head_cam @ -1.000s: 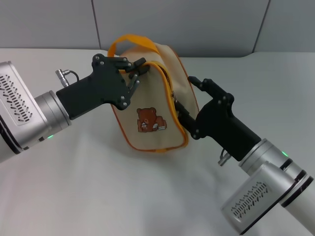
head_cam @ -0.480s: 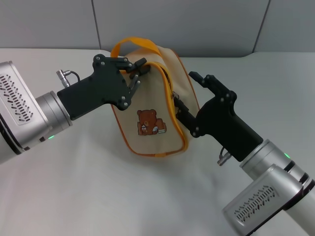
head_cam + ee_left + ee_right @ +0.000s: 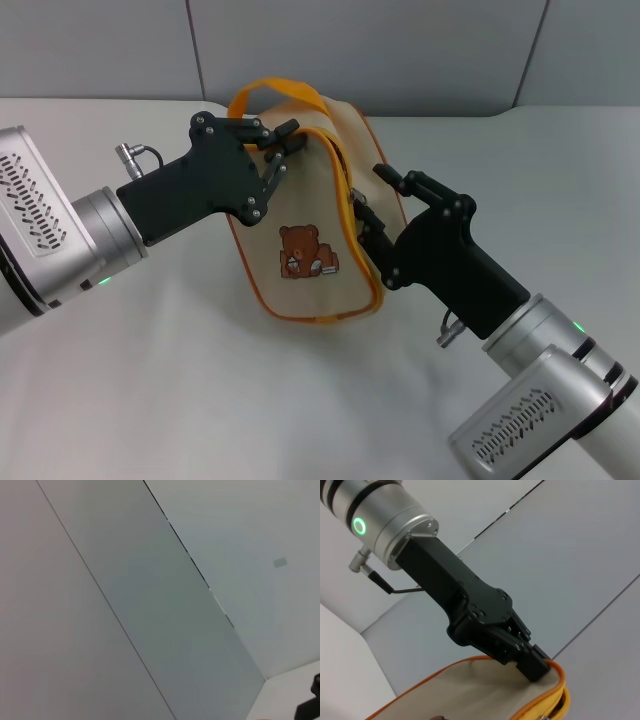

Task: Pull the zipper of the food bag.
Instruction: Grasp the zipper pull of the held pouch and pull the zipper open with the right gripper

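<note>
Near the table's far edge, my left gripper, jaws pinching the top corner, steadies the soft, light food bag, which I judge buckles easily, while my right gripper, jaws spread, nears the zipper.

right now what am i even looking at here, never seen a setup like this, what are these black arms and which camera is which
This is a two-armed robot. The wide picture comes from its head, looking down at a white table. The other two come from cameras on its wrists; the left wrist one shows mostly wall. A beige food bag with a bear patch stands between the arms. The left end effector is clamped on the bag's top corner beside the orange handle, seen close in the right wrist picture. The right end effector is at the yellow zipper on the bag's side edge.
</note>
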`<state>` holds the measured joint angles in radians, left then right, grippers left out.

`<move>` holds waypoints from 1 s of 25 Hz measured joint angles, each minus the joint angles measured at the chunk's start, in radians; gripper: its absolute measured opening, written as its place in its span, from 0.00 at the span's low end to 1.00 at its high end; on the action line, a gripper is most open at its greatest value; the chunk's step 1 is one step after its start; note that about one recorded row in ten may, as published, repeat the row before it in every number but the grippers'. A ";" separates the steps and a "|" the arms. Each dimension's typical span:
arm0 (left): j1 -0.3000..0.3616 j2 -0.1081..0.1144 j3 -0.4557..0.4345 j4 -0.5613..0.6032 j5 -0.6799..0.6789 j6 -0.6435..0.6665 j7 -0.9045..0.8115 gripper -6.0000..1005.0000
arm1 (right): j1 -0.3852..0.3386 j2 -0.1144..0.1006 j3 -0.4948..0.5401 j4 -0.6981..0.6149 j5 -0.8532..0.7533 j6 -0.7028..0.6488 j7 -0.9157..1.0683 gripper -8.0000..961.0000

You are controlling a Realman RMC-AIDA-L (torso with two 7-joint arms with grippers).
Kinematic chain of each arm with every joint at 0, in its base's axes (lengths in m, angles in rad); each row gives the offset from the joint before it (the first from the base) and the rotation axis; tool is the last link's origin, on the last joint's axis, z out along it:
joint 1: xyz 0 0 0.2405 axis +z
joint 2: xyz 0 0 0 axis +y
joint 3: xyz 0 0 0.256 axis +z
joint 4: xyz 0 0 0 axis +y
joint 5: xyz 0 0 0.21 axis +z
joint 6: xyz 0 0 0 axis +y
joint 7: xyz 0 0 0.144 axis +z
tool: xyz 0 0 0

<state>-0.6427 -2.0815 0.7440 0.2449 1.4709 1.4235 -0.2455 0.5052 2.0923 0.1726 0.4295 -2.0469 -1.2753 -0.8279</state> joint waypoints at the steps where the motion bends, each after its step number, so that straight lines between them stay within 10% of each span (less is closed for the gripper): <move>1: 0.000 0.000 0.000 -0.001 0.000 0.000 0.000 0.08 | 0.000 0.000 0.000 0.000 -0.001 0.000 -0.002 0.55; 11: 0.000 0.000 0.000 -0.001 0.000 0.003 0.000 0.09 | -0.001 0.000 -0.001 0.002 -0.004 0.001 -0.005 0.12; 25: -0.002 0.000 0.000 -0.001 0.001 0.005 0.000 0.09 | -0.131 0.000 0.004 0.012 -0.002 -0.027 -0.001 0.01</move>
<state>-0.6445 -2.0814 0.7438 0.2438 1.4716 1.4287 -0.2454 0.3743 2.0922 0.1770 0.4416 -2.0490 -1.3021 -0.8289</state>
